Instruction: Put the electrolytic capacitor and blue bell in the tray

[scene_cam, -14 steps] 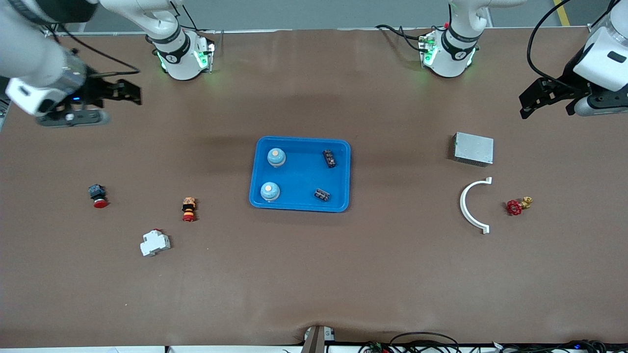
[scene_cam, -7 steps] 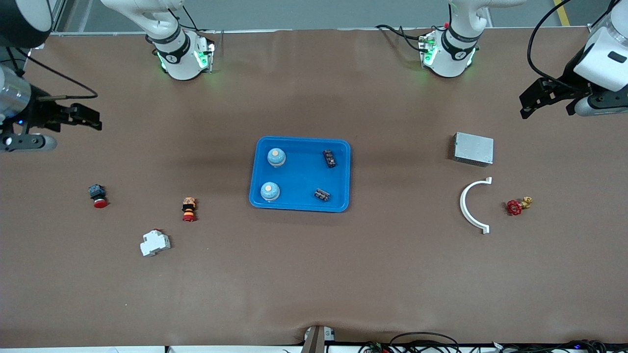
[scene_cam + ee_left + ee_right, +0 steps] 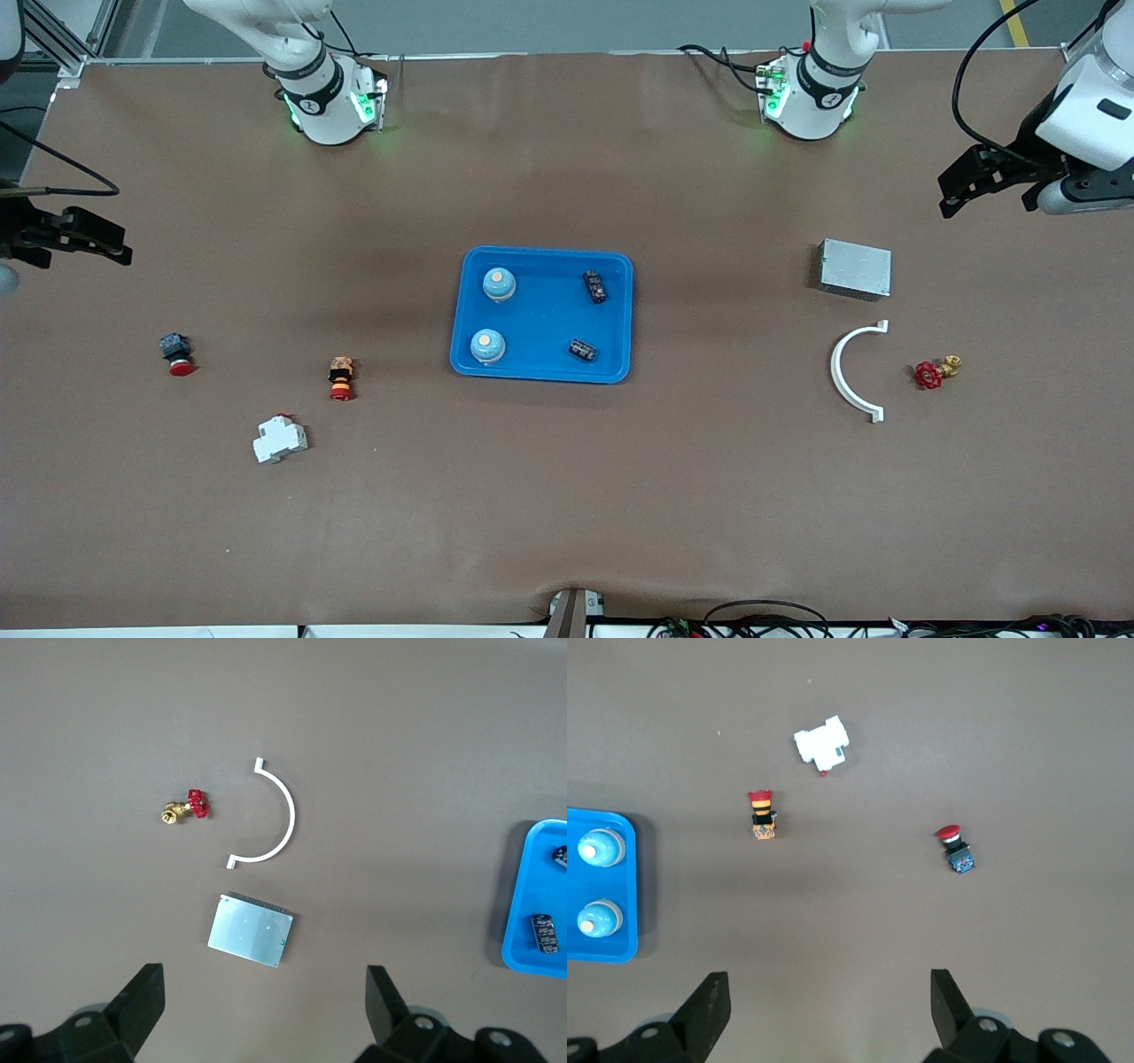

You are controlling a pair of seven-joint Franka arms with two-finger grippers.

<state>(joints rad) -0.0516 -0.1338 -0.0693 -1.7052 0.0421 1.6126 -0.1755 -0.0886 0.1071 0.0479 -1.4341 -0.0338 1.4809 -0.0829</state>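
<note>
The tray [image 3: 542, 315] already holds 2 blue bells [image 3: 499, 283] and 2 electrolytic capacitors [image 3: 582, 350], so the task looks done. Left gripper [image 3: 983, 184] and right gripper [image 3: 75, 237] hover wide open and empty at opposite table ends, well apart from it

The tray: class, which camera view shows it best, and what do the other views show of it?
The front view: the whole tray shows, with two bells and two capacitors inside. The left wrist view catches only one edge strip; the right wrist view only the end holding the bells.
</note>
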